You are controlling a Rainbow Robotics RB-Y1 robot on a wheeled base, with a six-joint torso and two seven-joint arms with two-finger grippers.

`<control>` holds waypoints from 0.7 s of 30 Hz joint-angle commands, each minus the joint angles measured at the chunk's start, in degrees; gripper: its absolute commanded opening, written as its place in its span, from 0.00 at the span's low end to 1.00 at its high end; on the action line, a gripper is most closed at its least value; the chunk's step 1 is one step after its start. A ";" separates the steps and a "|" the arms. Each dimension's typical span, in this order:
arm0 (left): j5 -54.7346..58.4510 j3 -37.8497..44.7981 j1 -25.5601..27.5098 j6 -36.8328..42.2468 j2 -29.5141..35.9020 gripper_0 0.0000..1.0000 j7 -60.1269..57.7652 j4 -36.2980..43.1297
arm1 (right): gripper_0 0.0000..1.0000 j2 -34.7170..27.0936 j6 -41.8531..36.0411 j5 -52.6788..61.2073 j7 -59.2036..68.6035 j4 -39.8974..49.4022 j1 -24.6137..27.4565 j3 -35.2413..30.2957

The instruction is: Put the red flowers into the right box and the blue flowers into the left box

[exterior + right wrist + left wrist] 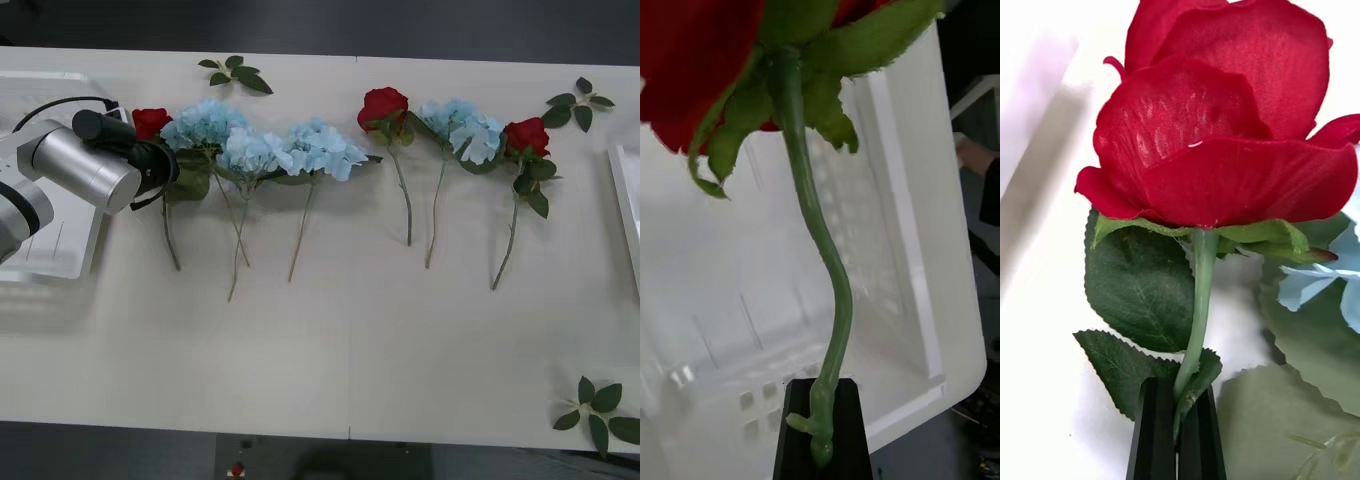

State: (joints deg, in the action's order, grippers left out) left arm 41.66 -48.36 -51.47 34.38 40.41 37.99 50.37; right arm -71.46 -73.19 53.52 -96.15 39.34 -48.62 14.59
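Red rose (1225, 142) at the table's (330, 350) left end, stem pinched in our left hand (1178, 420); right hand (820, 431) grips another over the right box (932, 247). Thin stems could twist free mid-carry.

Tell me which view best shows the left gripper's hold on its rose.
Left wrist view: the left gripper is shut on the red rose stem. Front view shows that rose partly behind the arm.
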 commanded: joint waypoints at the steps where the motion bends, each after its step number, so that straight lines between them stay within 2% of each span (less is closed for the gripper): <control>1: 0.35 0.90 -0.91 -0.63 0.54 0.00 2.00 0.17 | 0.00 2.11 5.87 -2.45 -3.25 0.82 3.36 -1.23; 5: 0.26 0.90 -0.65 -0.63 0.54 0.00 2.08 0.17 | 0.00 4.66 12.29 -2.19 -2.99 0.82 7.22 -2.64; 6: 0.26 0.90 -0.65 -0.63 0.54 0.16 2.08 0.17 | 0.00 5.10 13.78 -2.19 -2.90 0.82 7.84 -2.90; 7: 0.26 0.90 -0.65 -0.72 0.54 0.40 2.08 0.17 | 0.00 5.80 15.63 -2.36 -2.90 0.82 8.72 -3.16; 8: 0.26 0.90 -0.65 -0.63 0.54 0.60 2.08 0.17 | 0.00 6.51 17.47 -2.80 -2.72 0.82 9.42 -3.25; 9: 0.26 0.90 -0.56 -0.63 0.54 0.67 2.08 0.17 | 0.00 7.39 18.97 -3.51 -2.63 0.82 10.04 -3.25; 11: 0.26 0.90 -0.47 -0.63 0.54 0.70 2.08 0.17 | 0.00 8.79 21.25 -4.74 -2.11 0.82 10.92 -3.43; 16: 0.35 0.90 0.05 -0.63 -0.42 0.71 2.08 0.00 | 0.00 10.99 25.29 -6.14 3.69 0.74 12.59 -4.66; 21: 0.35 0.90 0.23 -0.63 -1.30 0.70 2.08 -1.15 | 0.00 11.16 26.00 -7.20 5.63 0.74 12.67 -4.92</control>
State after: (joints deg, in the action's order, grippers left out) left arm 41.67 -48.36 -51.43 34.38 40.15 38.37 50.29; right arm -59.18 -47.57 46.36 -91.05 39.15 -35.41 10.65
